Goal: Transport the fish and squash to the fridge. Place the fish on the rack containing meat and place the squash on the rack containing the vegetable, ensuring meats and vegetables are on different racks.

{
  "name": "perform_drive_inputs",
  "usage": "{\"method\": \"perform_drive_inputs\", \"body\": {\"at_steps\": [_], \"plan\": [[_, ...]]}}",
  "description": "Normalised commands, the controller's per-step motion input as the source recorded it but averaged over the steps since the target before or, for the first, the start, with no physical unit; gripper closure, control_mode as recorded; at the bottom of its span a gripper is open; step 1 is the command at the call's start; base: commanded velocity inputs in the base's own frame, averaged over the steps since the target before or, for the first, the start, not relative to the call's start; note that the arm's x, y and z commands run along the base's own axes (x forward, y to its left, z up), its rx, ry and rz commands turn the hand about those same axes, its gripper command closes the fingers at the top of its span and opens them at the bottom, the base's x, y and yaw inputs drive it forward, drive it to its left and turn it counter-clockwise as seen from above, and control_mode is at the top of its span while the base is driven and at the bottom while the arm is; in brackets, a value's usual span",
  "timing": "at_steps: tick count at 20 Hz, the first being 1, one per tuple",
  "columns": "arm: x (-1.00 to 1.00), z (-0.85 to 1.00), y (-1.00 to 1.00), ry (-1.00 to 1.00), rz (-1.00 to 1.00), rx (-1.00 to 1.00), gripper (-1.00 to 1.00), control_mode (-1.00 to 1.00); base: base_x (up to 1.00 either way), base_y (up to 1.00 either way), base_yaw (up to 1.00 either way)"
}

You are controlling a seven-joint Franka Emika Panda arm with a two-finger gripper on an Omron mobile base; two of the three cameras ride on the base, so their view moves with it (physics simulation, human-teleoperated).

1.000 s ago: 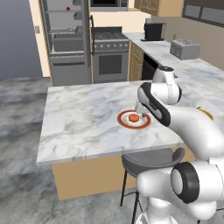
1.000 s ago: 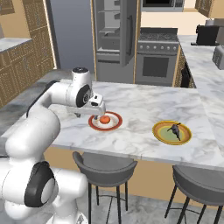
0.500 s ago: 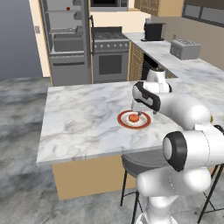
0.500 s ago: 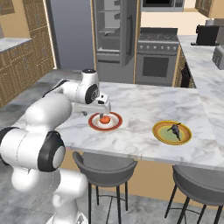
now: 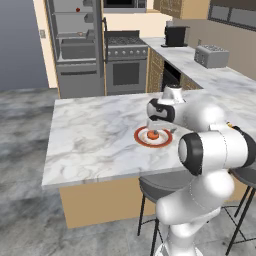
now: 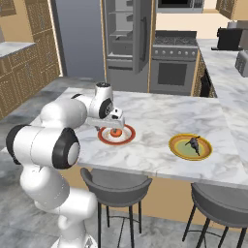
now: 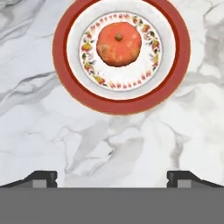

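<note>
Gripper [image 7: 112,177] above marble island [image 5: 95,135], fingers spread wide, holding nothing. Squash [image 7: 119,44] sits centred on red-rimmed plate [image 7: 122,100], ahead of fingertips in hand view, not touched. In base views gripper [image 6: 115,127] hovers just over squash [image 6: 116,132] on plate [image 6: 127,139]. Fish [image 6: 193,143] lies on yellow plate [image 6: 180,151], well apart along same counter. Fridge [image 5: 75,47] stands open beyond island, beside range [image 5: 125,60]; small red item [image 5: 77,9] on upper shelf. Two stools [image 6: 116,186] at near edge.
</note>
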Motion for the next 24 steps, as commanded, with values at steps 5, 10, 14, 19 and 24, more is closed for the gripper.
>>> {"method": "perform_drive_inputs", "body": {"at_steps": [5, 10, 14, 19, 24], "plan": [[0.38, -0.21, 0.00, 0.03, -0.01, 0.00, -1.00, -1.00, 0.00, 0.00, 0.00], [0.38, -0.22, 0.00, 0.02, 0.00, 0.00, -1.00, -1.00, 0.00, 0.00, 0.00], [0.37, -0.16, 0.00, 0.04, 0.00, 0.00, -1.00, -1.00, 0.00, 0.00, 0.00], [0.30, -0.16, -0.01, 0.05, 0.00, 0.00, -1.00, -1.00, 0.00, 0.00, 0.00], [0.33, -0.22, 0.00, 0.02, 0.00, 0.00, -1.00, -1.00, 0.00, 0.00, 0.00]]}}
